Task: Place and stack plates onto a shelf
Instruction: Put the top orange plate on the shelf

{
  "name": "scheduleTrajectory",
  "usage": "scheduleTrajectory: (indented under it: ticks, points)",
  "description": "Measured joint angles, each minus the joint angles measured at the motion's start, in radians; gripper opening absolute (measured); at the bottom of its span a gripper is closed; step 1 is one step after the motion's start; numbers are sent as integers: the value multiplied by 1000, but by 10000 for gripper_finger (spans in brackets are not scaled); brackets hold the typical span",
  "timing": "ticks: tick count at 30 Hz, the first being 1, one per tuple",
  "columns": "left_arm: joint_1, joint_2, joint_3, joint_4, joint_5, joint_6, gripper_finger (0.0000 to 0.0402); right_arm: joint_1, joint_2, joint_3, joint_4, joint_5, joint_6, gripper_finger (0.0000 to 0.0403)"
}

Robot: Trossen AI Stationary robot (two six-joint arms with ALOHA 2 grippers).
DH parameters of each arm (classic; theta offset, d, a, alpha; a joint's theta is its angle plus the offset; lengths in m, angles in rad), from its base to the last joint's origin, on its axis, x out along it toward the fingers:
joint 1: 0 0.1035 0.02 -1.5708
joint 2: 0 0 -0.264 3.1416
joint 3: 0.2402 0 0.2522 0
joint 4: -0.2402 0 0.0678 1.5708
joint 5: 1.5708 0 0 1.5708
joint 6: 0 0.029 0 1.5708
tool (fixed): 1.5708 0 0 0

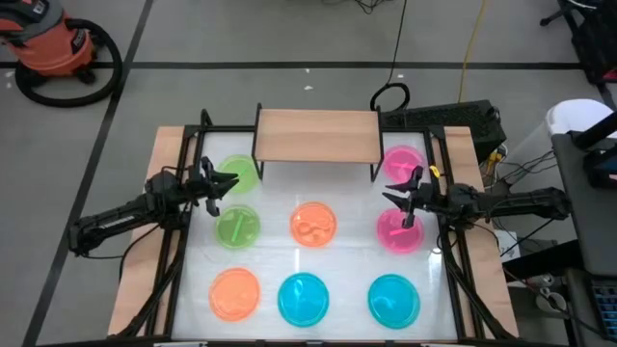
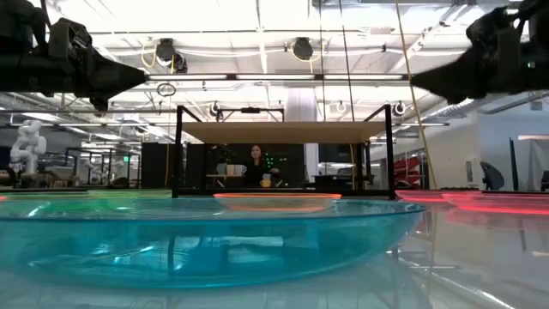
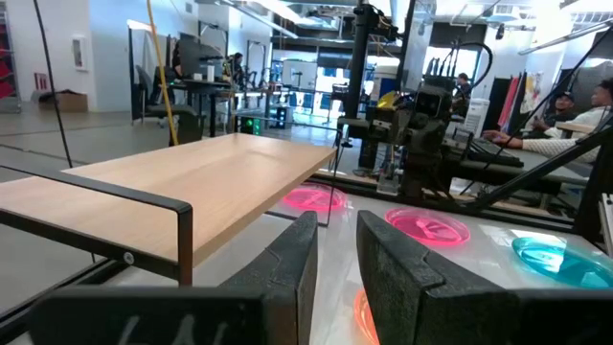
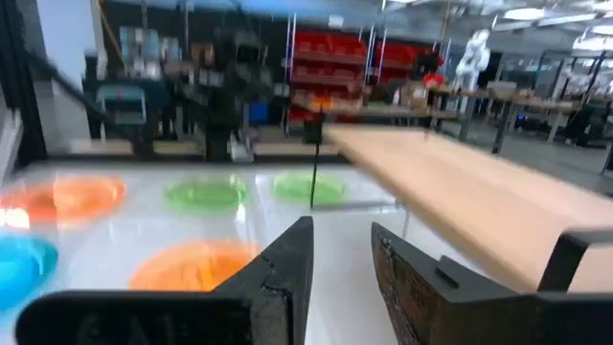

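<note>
The shelf (image 1: 316, 135), a light-wood board on thin black legs, stands at the table's far middle with nothing on it. Several plates lie flat on the white table: two green (image 1: 239, 173) (image 1: 237, 227) at the left, two pink (image 1: 403, 162) (image 1: 398, 229) at the right, one orange (image 1: 313, 224) in the middle. Another orange (image 1: 234, 293) and two blue (image 1: 304, 297) (image 1: 393, 299) lie along the near edge. My left gripper (image 1: 234, 181) hovers open above the green plates. My right gripper (image 1: 388, 196) hovers open between the pink plates. Both point level toward the table's middle, with nothing between the fingers (image 3: 287, 264) (image 4: 287, 268).
Black frame rails (image 1: 178, 251) run along the table's left and right sides under the arms. Bare table shows under the shelf (image 2: 283, 130) and between the plate rows. A person sits at a desk far behind the table (image 2: 256, 163). A vacuum cleaner (image 1: 53, 43) stands on the floor.
</note>
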Motion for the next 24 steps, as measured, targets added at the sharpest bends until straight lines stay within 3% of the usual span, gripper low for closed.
scheduleTrajectory:
  ticks: [9, 19, 24]
  points:
    - [0, 0, 0, 0, 0, 0, 81, 0, 59, 116, -94, 30, -74, 91]
    - [0, 0, 0, 3, 0, 0, 81, 0, 123, 254, -431, 87, 74, 91]
    - [0, 0, 0, 4, 0, 0, 81, 0, 141, 281, -413, 81, 77, 91]
